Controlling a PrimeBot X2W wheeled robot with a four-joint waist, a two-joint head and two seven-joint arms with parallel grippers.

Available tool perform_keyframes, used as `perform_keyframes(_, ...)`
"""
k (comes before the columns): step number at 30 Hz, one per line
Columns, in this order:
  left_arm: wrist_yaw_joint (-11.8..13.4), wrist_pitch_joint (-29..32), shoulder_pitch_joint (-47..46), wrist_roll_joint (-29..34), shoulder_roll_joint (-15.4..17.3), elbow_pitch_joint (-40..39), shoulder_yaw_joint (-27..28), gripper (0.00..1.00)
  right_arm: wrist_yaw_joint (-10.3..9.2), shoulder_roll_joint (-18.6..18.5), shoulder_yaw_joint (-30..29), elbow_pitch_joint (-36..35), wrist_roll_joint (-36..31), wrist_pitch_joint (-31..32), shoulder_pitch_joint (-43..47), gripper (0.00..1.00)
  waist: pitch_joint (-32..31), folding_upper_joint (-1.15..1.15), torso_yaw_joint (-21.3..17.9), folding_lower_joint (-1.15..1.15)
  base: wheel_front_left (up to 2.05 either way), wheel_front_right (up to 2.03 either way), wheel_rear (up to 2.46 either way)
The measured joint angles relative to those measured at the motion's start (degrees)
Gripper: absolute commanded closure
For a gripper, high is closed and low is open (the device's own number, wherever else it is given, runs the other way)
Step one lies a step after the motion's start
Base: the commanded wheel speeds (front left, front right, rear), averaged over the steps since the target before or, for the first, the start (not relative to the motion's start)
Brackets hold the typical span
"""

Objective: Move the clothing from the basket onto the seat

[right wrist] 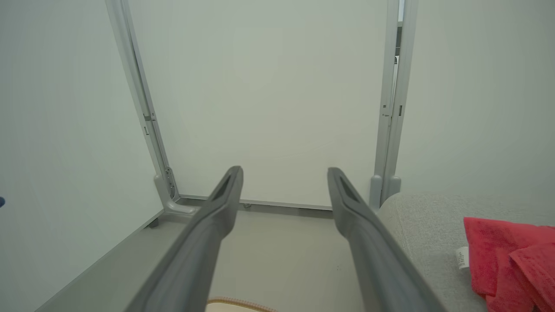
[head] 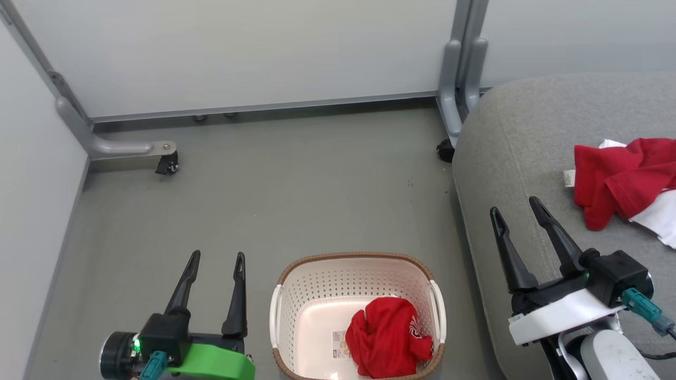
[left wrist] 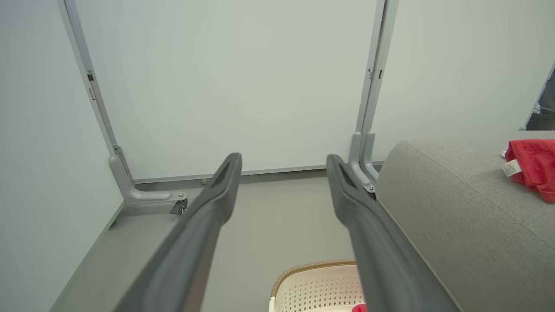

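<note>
The seat (head: 517,174) takes up the right side of the head view, and one red-and-white garment (head: 618,174) already lies on it, spread loosely toward the seat's right side and well in from its left edge. By my reckoning that is half the job done.

The basket (head: 354,257) stands on the floor (head: 274,184) just beside the seat's left edge. It holds the other piece: a crumpled red garment (head: 385,338) bunched in the near right corner of the basket, against the wall that faces the seat, with the rest of the basket's bottom bare. That piece has yet to be lifted out and carried across.

The right end effector (head: 514,206) hangs over the left edge of the seat, fingers spread and pinching nothing. The crumpled garment lies below it and to its left, apart from it, on the far side of the basket's right handle. The left end effector (head: 217,256) sits over the floor just left of the basket, fingers likewise spread and empty. The garment is off to its right, past the basket's left wall and its bare bottom, so the right one looks the closer of the two.
</note>
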Motion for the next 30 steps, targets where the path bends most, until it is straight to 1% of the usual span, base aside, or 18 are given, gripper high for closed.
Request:
perform_keyframes(3, 0.96, 0.0, 1.05, -1.42, 0.0, -0.56, 0.78, 0.0, 0.0, 1.29, 0.01, 0.65, -1.02, 0.0, 0.8, 0.0, -0.73, 0.0, 1.89, 0.0, 0.0, 0.0, 0.0)
perform_keyframes(9, 0.97, 0.0, 2.47, -1.4, 0.0, -0.84, 1.02, 0.0, 0.0, 2.33, -0.57, 1.31, -2.03, 0.0, 1.14, 0.0, -1.7, 0.0, 3.61, 0.0, 0.0, 0.0, 0.0)
perform_keyframes(30, 0.49, 0.0, 2.15, -1.57, 0.0, -0.35, -0.07, 0.0, 0.0, 3.19, -2.59, 1.83, -3.24, 0.0, 1.19, 0.0, -1.06, 0.0, 1.48, 0.0, 0.0, 0.0, 0.0)
